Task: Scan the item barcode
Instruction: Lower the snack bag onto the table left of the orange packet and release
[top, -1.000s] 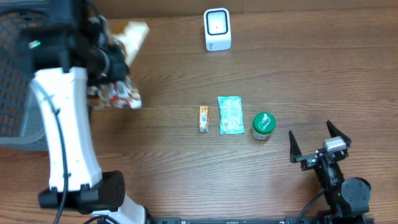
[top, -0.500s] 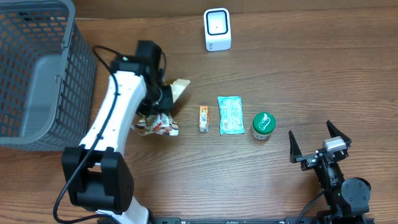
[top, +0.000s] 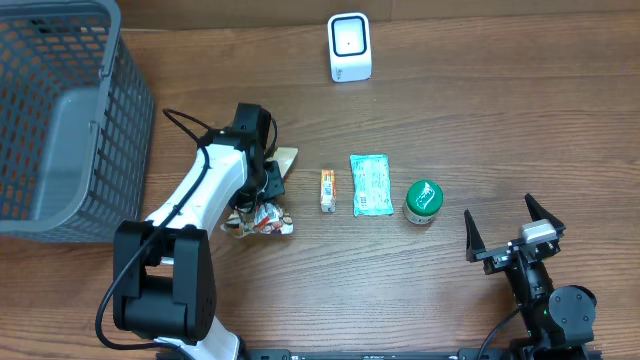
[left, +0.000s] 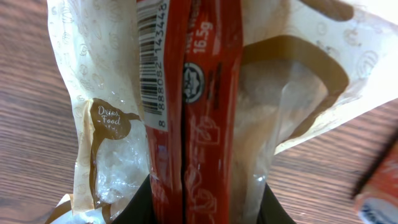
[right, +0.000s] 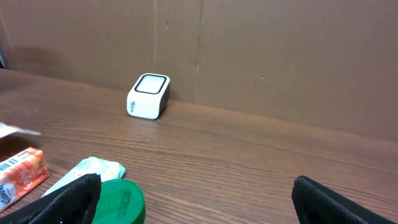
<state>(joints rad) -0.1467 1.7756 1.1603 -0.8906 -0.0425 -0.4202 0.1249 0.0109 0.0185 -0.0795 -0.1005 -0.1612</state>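
While my left gripper (left: 208, 202) is clamped narrowly on the snack packet (left: 205, 93), its dark fingers (left: 155, 202) show on either side of the packet's red band at the bottom of my left wrist view. A barcode (left: 152, 62) runs lengthwise beside that red band, facing my wrist camera. Clear film with tan printing spreads to both sides. From overhead, the packet sits under my left wrist, left of the row of small goods; whether it touches the table (top: 480, 110) I cannot tell. Just to its right lie an orange stick pack (top: 327, 190), then a teal sachet (top: 369, 184), then a green-lidded jar (top: 423, 200). The white scanner (top: 349, 46) stands at the far edge, well apart from the packet. A grey mesh basket (top: 60, 120) fills the far left corner. My right gripper (top: 513, 232) rests near the front right, jaws spread wide, holding nothing.
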